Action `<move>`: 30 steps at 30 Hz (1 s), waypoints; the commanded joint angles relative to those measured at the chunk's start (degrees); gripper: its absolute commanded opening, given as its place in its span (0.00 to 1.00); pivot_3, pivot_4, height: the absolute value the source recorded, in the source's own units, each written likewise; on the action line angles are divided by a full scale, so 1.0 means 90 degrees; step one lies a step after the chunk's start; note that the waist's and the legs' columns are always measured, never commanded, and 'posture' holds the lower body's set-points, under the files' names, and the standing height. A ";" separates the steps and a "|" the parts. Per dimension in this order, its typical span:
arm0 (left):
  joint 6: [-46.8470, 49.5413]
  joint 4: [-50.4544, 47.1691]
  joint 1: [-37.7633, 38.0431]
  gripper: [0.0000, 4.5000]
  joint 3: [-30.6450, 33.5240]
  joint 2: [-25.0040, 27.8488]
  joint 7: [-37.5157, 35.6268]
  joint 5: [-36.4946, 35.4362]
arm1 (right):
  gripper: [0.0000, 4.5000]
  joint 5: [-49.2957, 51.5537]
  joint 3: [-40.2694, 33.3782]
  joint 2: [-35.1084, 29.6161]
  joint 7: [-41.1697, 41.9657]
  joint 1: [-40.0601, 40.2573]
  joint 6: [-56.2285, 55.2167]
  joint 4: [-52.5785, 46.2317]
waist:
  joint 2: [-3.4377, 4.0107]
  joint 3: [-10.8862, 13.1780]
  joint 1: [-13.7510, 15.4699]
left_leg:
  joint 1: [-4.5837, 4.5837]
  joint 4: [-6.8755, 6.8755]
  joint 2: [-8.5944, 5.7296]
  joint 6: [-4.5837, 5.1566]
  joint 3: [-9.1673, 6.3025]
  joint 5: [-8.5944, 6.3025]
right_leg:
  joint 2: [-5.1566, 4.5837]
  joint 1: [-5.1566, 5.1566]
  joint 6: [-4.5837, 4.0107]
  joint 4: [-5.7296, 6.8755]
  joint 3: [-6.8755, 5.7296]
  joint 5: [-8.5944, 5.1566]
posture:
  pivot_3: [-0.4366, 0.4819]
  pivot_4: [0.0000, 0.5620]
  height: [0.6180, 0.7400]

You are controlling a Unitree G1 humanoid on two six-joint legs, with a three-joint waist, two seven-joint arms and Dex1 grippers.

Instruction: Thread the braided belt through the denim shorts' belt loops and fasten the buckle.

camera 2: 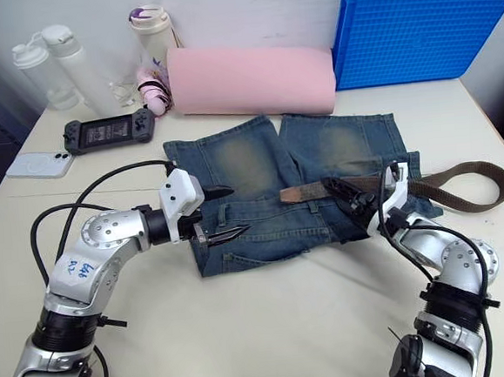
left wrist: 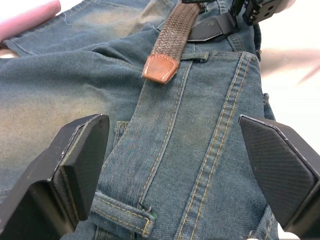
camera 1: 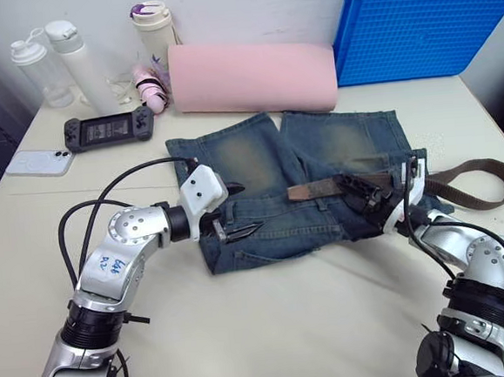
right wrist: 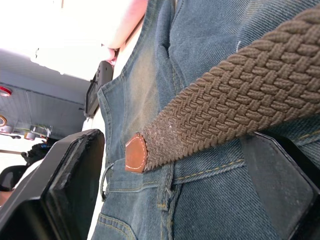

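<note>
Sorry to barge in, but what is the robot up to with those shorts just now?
It is threading the braided belt along the waistband of the denim shorts on the table. The right claw is over the strap with its fingers apart, and the belt's leather tip lies on the waistband. The left claw hovers open over the shorts, holding nothing. The rest of the belt loops off to the robot's right.
</note>
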 commanded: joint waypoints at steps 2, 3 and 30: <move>-0.0006 -0.0302 -0.0015 1.00 0.0143 0.0074 0.0068 -0.0007 | 0.99 0.0174 0.0331 0.0011 0.0222 -0.0060 -0.0125 -0.0055 | 0.0000 0.0000 0.0004 | 0.0000 0.0000 0.0001 0.0000 0.0000 0.0000 | 0.0001 0.0000 0.0000 0.0000 0.0000 0.0000 | 0.48 0.27 1.00; -0.0002 -0.0298 -0.0023 1.00 0.0141 0.0074 0.0075 -0.0004 | 0.99 0.0117 0.0428 -0.0002 0.0299 -0.0060 -0.0170 0.0003 | 0.0000 0.0000 0.0006 | 0.0001 0.0000 0.0001 0.0000 0.0000 0.0000 | 0.0000 0.0000 0.0000 0.0000 0.0000 0.0000 | 0.48 0.27 1.00; -0.0242 0.0009 -0.0098 1.00 -0.0098 -0.0061 0.0031 0.0149 | 0.02 0.0536 0.0013 -0.1098 0.0725 -0.0143 -0.0770 0.0319 | 0.0003 0.0002 0.0043 | 0.0000 -0.0006 -0.0003 0.0000 -0.0001 0.0000 | -0.0003 0.0000 0.0000 -0.0009 0.0002 0.0000 | 0.48 0.27 1.00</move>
